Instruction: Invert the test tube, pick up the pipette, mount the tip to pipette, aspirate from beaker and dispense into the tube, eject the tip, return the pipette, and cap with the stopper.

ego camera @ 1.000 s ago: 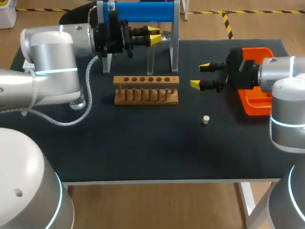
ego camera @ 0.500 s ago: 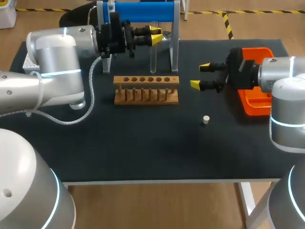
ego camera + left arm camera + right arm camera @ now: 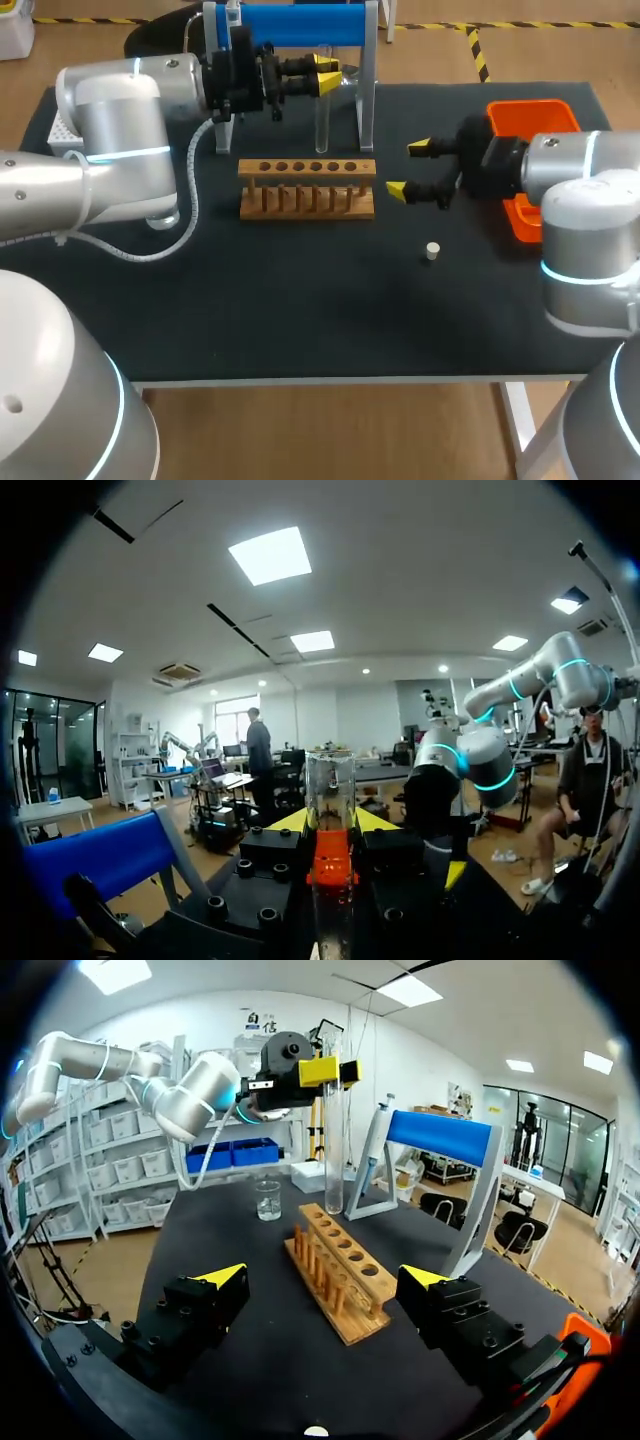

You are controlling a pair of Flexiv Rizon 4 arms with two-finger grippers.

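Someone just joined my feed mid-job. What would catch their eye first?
Probably the left pincer shut on a clear test tube, held upright behind the wooden rack by the blue stand. Then the right pincer, open over the table beside the orange tray, with a small white stopper lying nearby.

surface [image 3: 300, 310] black | rack [image 3: 307, 190] light brown wood | test tube [image 3: 321, 120] clear | stand [image 3: 300, 23] blue bar, white legs | tray [image 3: 535, 110] orange | stopper [image 3: 432, 251] white | left gripper [image 3: 326, 74], right gripper [image 3: 408, 168] black, yellow tips | left arm [image 3: 110, 110], right arm [image 3: 590, 190] silver-grey, cyan rings
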